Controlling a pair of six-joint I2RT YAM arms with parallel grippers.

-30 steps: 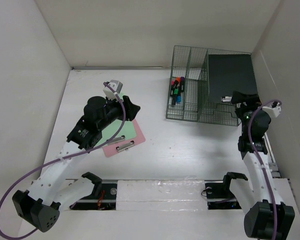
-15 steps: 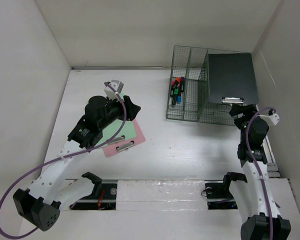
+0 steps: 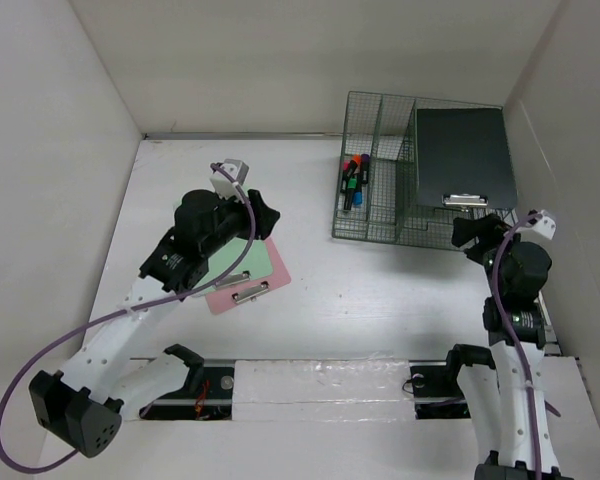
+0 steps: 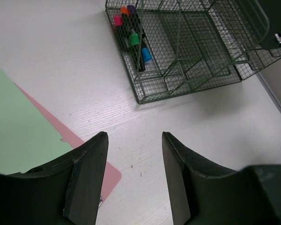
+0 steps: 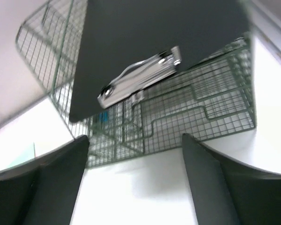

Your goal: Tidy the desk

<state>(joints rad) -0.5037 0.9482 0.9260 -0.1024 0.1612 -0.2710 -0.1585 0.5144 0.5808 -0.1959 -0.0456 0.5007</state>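
The white desk [image 3: 360,290] holds a green wire-mesh organizer [image 3: 380,210] at the back right. A black clipboard [image 3: 462,155] with a silver clip [image 5: 139,77] lies on the organizer's right tray. Markers [image 3: 353,180] lie in its left compartment and show in the left wrist view [image 4: 133,35]. A pink clipboard [image 3: 250,275] with a green clipboard on top lies at the left. My left gripper [image 4: 133,154] is open and empty above the pink clipboard's right edge. My right gripper [image 5: 136,178] is open and empty just in front of the organizer.
Upright white walls [image 3: 60,150] enclose the desk on the left, back and right. A rail with clear film [image 3: 320,380] runs along the near edge between the arm bases.
My right gripper has drawn back from the black clipboard toward the near edge, leaving it on the organizer. The left arm has barely moved.
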